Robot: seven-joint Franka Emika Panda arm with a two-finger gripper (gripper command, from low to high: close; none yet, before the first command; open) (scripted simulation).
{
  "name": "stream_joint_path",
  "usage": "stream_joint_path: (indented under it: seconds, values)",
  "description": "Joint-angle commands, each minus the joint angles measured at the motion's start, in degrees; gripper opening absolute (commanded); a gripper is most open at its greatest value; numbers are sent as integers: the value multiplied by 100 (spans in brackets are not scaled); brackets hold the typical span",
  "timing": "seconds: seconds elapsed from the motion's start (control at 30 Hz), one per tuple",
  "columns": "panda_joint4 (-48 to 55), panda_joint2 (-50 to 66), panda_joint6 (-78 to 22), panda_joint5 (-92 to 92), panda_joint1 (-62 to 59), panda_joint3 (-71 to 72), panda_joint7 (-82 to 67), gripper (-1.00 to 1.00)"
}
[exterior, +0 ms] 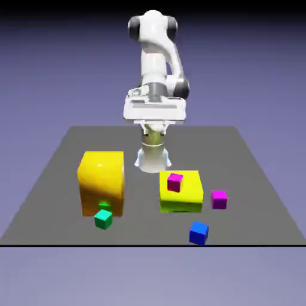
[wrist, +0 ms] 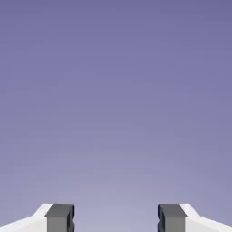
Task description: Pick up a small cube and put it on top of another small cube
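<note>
We saw the end effector [wrist: 116, 222] with its jaws standing wide apart and nothing between them — in the hand view only the plain blue-violet backdrop filled the gap between the two grey fingertips [wrist: 60, 218]. In the exterior view the white arm [exterior: 156, 66] was folded up above the far middle of the grey surface [exterior: 54, 179], well apart from every block. The small green cube [exterior: 103, 219] lay on the surface near the front edge, toward the exterior view's left, just in front of the lower corner of the tall yellow block [exterior: 101, 182]; we could not tell whether the two touched. A lower, flatter yellow block [exterior: 185, 194] sat toward the middle, with one magenta cube [exterior: 174, 181] resting on its top. A second magenta cube [exterior: 219, 199] stood on the surface just beside that block, on the exterior view's right. The blue cube [exterior: 199, 232] sat at the front edge — nearer the camera than either magenta cube and well apart from the green one.
</note>
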Motion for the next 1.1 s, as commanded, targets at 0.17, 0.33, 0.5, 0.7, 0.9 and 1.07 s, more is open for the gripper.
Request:
stream_joint_path:
  seconds: [0.17,0.33,0.5,0.7,0.9,1.07]
  values:
    - [1030,1246,-1309,366,69,-542,-160,0]
    - [1889,2284,-2400,671,126,-993,-293,0]
    - [2747,3323,-3490,976,184,-1444,-426,0]
    - [3777,4569,-4799,1341,252,-1985,-586,0]
    - [4807,5814,-6108,1707,321,-2527,-746,0]
    - [5666,6853,-7199,2012,379,-2978,-879,0]
